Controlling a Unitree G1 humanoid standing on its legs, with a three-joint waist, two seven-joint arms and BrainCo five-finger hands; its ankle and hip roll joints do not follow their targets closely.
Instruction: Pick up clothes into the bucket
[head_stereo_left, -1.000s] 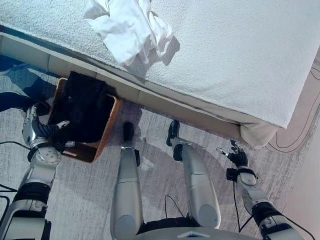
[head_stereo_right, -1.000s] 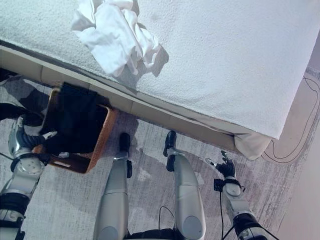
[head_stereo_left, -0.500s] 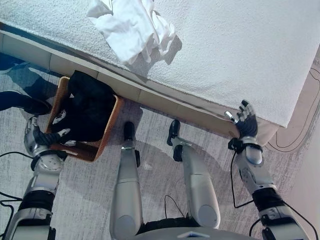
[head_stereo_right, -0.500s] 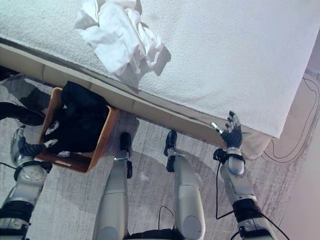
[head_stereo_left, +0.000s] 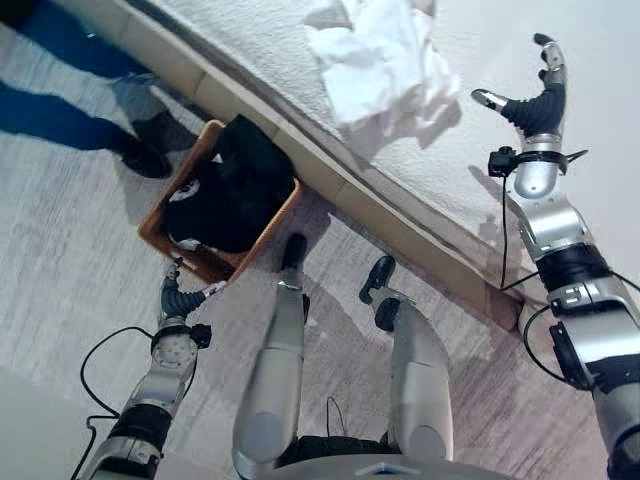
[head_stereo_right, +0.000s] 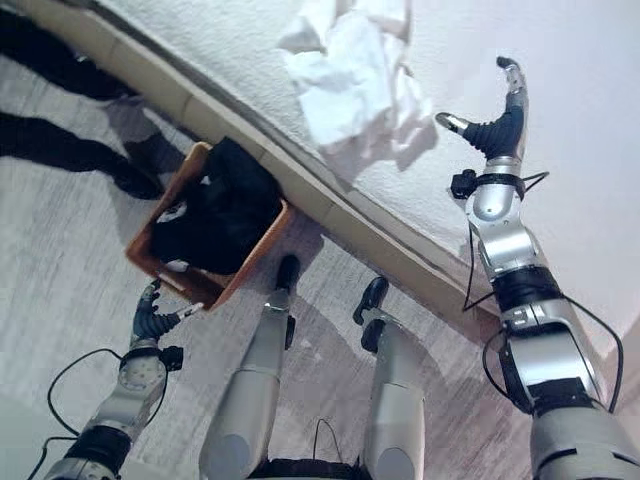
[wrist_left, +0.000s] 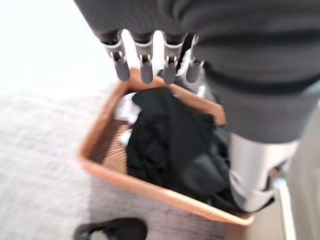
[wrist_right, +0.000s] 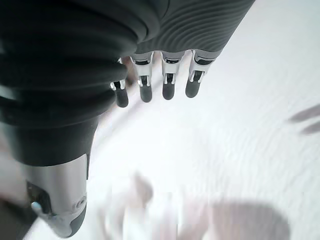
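Right hand (head_stereo_left: 536, 98) now above bed (head_stereo_left: 590, 120)

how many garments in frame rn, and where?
2. A crumpled white garment lies on the bed, beside the open right hand. A black garment sits in the wicker basket; more may be hidden underneath.

One basket (head_stereo_left: 162, 214), two garments: white garment (head_stereo_left: 380, 62), black garment (head_stereo_left: 228, 195)

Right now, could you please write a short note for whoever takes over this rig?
Right hand: open, raised over the bed, beside the white clothes, not touching them.
Left hand: open, holding nothing, low by the near edge of the basket.
Done: black clothes lie in the basket on the floor beside the bed.
Left: grasp the white clothes and drop them into the basket.
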